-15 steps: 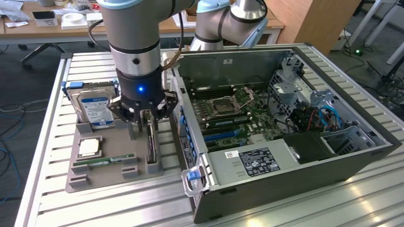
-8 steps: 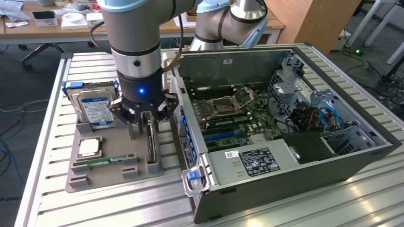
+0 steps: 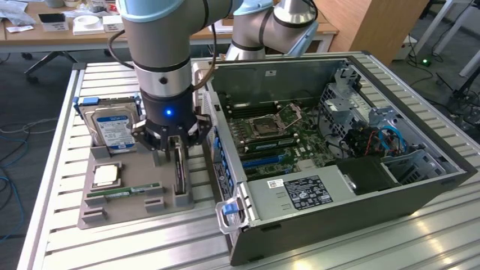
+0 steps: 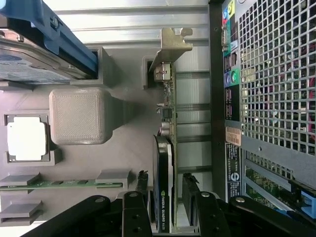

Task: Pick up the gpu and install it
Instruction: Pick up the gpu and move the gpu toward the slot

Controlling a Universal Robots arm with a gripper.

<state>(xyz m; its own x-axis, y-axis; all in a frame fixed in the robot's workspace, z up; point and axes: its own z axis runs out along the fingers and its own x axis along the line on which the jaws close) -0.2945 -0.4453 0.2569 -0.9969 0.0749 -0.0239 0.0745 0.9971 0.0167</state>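
My end effector (image 4: pixel 166 183): jaws apart, one finger on each side of the gpu (image 4: pixel 163 168).
gpu: on edge in grey tray (image 3: pixel 120 214), exterior view's left.

You have the graphics card (image 4: pixel 163 187) standing on its long edge in a slot of the grey tray (image 3: pixel 123 209), not yet lifted. It is thin, flat and dark, with a black cover printed NVIDIA QUADRO and a green board edge. Its silver end bracket (image 4: pixel 172 44) stands at one end. The card runs parallel to the computer case (image 4: pixel 276 74), near its rear panel, not touching it.
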